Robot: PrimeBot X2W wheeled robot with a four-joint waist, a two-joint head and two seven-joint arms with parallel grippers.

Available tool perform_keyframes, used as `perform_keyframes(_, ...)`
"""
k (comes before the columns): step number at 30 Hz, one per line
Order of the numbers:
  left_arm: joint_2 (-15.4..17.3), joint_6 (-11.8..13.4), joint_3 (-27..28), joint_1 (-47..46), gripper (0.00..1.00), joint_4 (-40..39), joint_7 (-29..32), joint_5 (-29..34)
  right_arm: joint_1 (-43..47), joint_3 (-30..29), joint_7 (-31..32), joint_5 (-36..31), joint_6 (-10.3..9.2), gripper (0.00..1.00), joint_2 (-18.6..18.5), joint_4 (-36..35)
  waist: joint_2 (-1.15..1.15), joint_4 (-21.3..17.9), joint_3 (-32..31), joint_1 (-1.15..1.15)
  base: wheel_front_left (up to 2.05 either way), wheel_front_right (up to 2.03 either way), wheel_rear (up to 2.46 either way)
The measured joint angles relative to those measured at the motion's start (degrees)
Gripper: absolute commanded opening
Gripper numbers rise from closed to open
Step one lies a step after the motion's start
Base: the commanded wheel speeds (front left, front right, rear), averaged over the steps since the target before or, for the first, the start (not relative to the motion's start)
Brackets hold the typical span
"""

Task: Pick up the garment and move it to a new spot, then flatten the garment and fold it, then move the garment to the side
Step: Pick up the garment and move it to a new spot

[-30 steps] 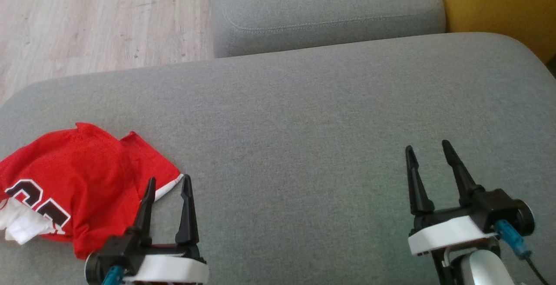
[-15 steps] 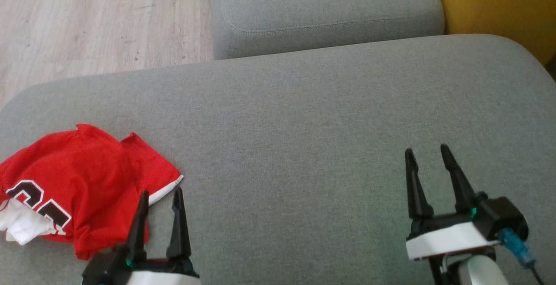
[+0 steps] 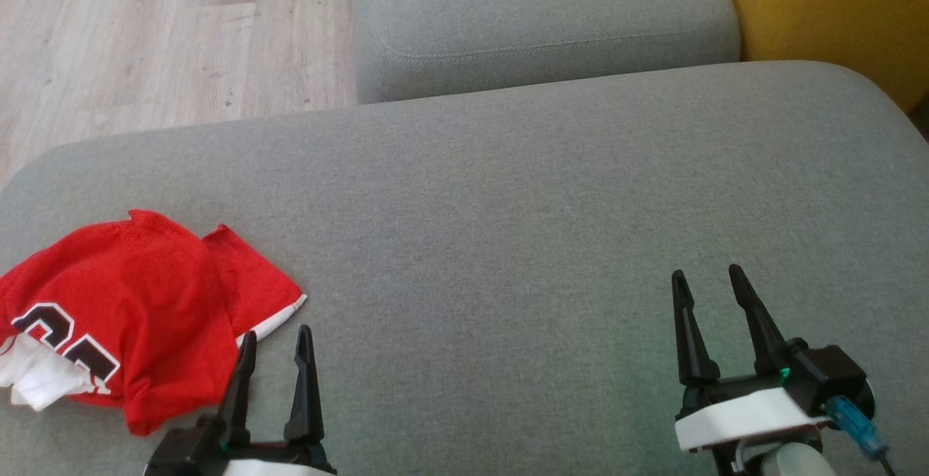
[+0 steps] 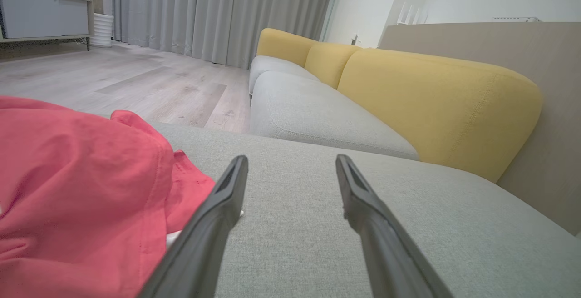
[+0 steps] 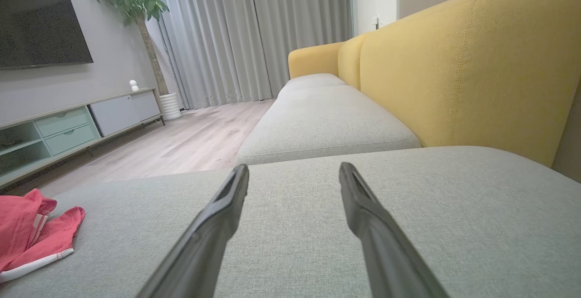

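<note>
Red garment lay crumpled, pickup evidently not begun; left hand and right hand gaped empty, the left needing to close on its near edge.

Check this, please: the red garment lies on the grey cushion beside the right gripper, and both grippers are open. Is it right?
No. The head view shows the garment on the cushion beside the left gripper, not the right gripper. Both grippers are open, as you say.
</note>
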Motion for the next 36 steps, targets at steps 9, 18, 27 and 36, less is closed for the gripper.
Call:
perform_keyframes(9,0.0,0.0,0.0,-0.2,1.00,1.3,0.0,0.0,0.0,0.5,0.0,1.7,-0.01,1.00,0.0,0.1,0.00,2.7,-0.3,0.00,0.00,0.00,0.00)
perform_keyframes(18,0.2,0.6,2.7,-0.3,1.00,1.6,0.0,1.6,0.1,4.4,0.0,2.5,-0.01,1.00,0.0,0.8,0.00,10.1,-0.9,0.00,0.00,0.00,0.00)
perform_keyframes(27,0.2,1.8,6.1,-0.1,1.00,2.5,0.0,2.4,0.1,8.2,0.0,4.5,-0.01,1.00,0.0,2.2,0.00,17.7,-1.8,0.00,0.00,0.00,0.00)
perform_keyframes(36,0.2,1.5,7.7,1.1,1.00,3.2,0.0,3.1,0.2,11.0,0.0,5.8,0.00,1.00,0.0,3.2,0.00,22.1,-2.6,0.00,0.00,0.00,0.00)
